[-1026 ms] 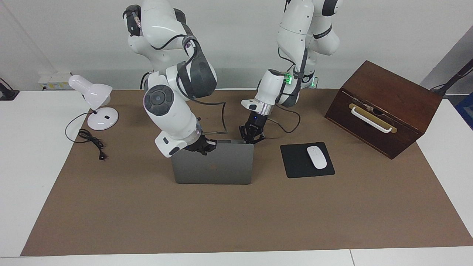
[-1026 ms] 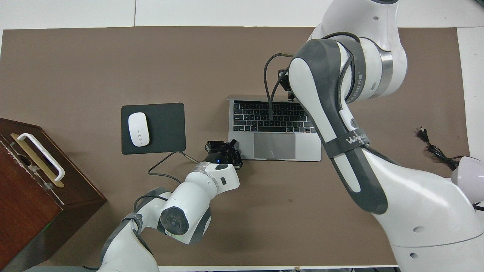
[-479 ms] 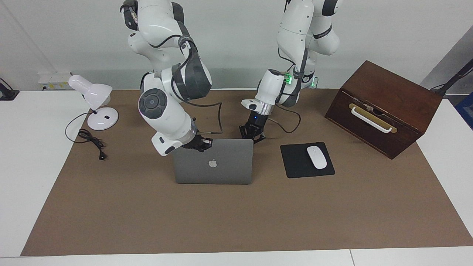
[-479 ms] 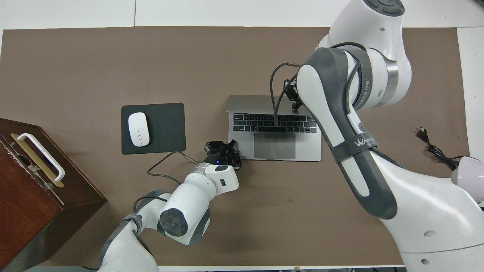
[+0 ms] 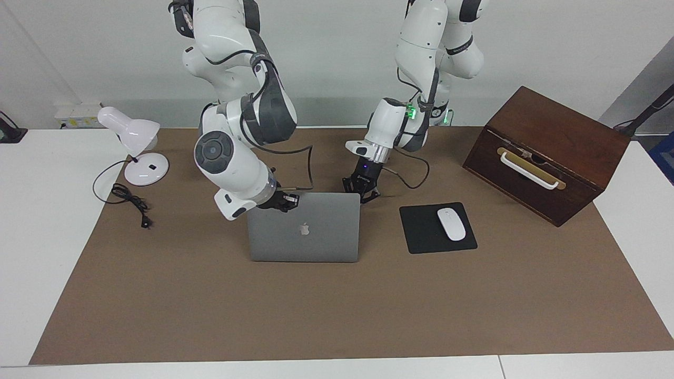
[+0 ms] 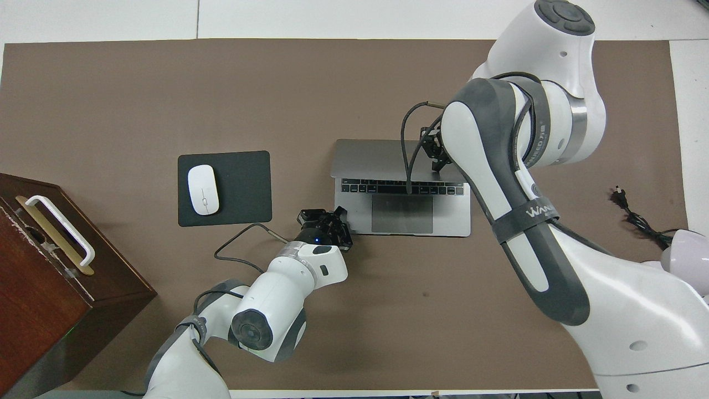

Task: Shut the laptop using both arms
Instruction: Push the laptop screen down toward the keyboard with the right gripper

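Laptop lid half-lowered; right gripper on lid edge.

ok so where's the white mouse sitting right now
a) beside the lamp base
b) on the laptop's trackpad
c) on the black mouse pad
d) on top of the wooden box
c, the white mouse lies on the black mouse pad, beside the laptop toward the left arm's end of the table, apart from the wooden box and the lamp.
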### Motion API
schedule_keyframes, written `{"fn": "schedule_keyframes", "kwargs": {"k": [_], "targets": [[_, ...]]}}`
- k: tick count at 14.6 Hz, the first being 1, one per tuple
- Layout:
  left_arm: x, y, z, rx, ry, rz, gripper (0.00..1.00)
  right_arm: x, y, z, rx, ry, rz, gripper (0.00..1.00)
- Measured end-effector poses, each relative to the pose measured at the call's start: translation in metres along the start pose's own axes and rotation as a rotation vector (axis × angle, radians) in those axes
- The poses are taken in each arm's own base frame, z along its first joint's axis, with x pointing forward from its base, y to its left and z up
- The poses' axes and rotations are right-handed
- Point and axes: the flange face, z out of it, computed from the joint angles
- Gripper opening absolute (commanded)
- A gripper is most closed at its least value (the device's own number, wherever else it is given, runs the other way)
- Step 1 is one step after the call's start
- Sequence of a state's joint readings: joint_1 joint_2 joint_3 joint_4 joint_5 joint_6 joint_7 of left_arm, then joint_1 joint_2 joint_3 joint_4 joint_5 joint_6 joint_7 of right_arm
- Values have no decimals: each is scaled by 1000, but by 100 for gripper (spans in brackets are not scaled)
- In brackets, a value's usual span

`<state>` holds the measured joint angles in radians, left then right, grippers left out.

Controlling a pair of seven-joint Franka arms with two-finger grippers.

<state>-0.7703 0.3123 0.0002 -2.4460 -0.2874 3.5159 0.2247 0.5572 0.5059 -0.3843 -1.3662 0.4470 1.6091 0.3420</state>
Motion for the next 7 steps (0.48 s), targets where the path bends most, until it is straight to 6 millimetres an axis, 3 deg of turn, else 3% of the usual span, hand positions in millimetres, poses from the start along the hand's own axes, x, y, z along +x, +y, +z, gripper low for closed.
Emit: {"fn": "schedule_keyframes", "kwargs": {"k": [7], "targets": [[-3, 0, -2, 2, 0, 1, 0, -4, 9, 10, 3, -19, 14, 0]]}}
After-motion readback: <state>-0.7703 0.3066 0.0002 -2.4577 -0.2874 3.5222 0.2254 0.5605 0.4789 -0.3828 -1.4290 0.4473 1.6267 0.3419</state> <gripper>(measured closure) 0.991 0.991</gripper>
